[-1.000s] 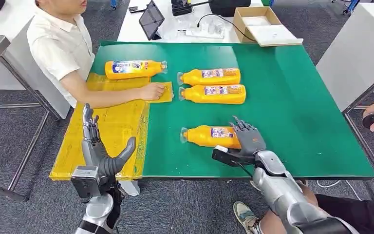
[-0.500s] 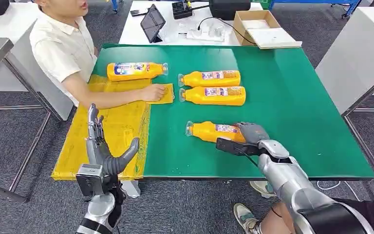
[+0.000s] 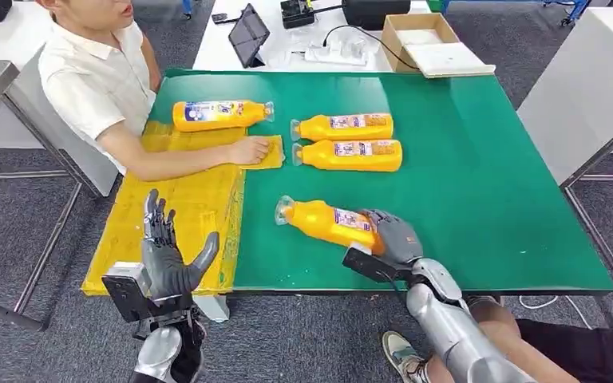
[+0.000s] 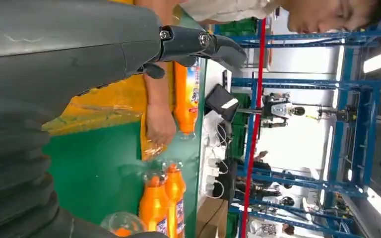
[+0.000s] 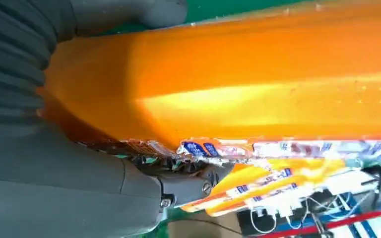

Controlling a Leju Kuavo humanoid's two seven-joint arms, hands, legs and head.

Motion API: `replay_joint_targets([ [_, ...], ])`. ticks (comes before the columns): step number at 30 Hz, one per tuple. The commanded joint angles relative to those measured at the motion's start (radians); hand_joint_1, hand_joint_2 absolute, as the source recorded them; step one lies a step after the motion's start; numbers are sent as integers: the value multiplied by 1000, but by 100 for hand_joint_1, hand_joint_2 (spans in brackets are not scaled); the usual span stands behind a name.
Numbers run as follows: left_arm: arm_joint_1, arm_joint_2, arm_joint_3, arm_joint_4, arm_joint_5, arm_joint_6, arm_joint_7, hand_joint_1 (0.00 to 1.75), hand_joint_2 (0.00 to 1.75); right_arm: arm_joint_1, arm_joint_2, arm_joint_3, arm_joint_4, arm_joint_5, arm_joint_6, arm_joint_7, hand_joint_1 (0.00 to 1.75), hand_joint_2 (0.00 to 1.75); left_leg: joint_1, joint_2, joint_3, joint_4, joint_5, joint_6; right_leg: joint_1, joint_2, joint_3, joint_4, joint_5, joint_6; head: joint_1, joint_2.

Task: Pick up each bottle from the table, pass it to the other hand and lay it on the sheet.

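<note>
Gripping the near bottle (image 3: 325, 223) by its base end, my right hand (image 3: 393, 238) has its fingers wrapped around the orange body, and the clear-capped neck points away from the hand toward my left side, tilted up off the green worktop (image 3: 479, 183). In the right wrist view the bottle (image 5: 258, 79) lies tight against the palm, with the thumb (image 5: 188, 186) closing on its bare orange side, away from the label.

My left hand (image 3: 164, 255) is released, fingers spread and upright, palm turned toward the right hand, holding nothing. It hovers at the near edge of the yellow sheet (image 3: 183, 215), which lies just beyond it on the left end of the worktop.

Farther out from my right hand, two more bottles (image 3: 347, 140) lie side by side, touching, necks toward the sheet. A fourth bottle (image 3: 219, 113) lies beyond the sheet's far edge. A person's hand (image 3: 249, 149) rests on the sheet's far corner, between that bottle and the pair.
</note>
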Motion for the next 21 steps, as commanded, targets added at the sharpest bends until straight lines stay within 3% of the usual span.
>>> replay_joint_targets([
  [1,-18,32,-32,98,-27,-38,54,0,175,152,52,80,-420,-19,-184,-86,175,175,1,3,1,0,-2,-2,1,2,0,0,-2,-2,0,0],
  [4,-38,39,-41,121,-45,-63,60,0,175,165,68,117,-443,-25,-241,-100,175,175,0,5,0,-1,-2,-2,0,3,-2,0,-1,-2,0,0],
  [6,-27,50,-63,93,2,-165,35,0,175,150,74,135,-419,-64,-264,-132,175,175,0,3,0,-1,-2,-2,1,0,-1,0,-2,-3,0,0],
  [12,-10,71,-118,27,-52,-236,-5,0,175,98,135,178,-297,-142,-193,-206,175,175,0,5,-4,0,-1,-1,0,3,-5,0,0,-2,0,0],
  [18,-21,55,-130,68,-52,-228,-5,0,175,128,190,234,-297,-182,-178,-243,175,175,0,4,-4,-1,-1,-1,0,2,-4,0,-1,-2,0,0],
  [21,-16,68,-150,31,38,-330,-6,0,175,120,212,286,-240,-221,-161,-258,175,175,1,3,-3,-1,-1,-2,1,1,-4,0,-1,-2,0,0],
])
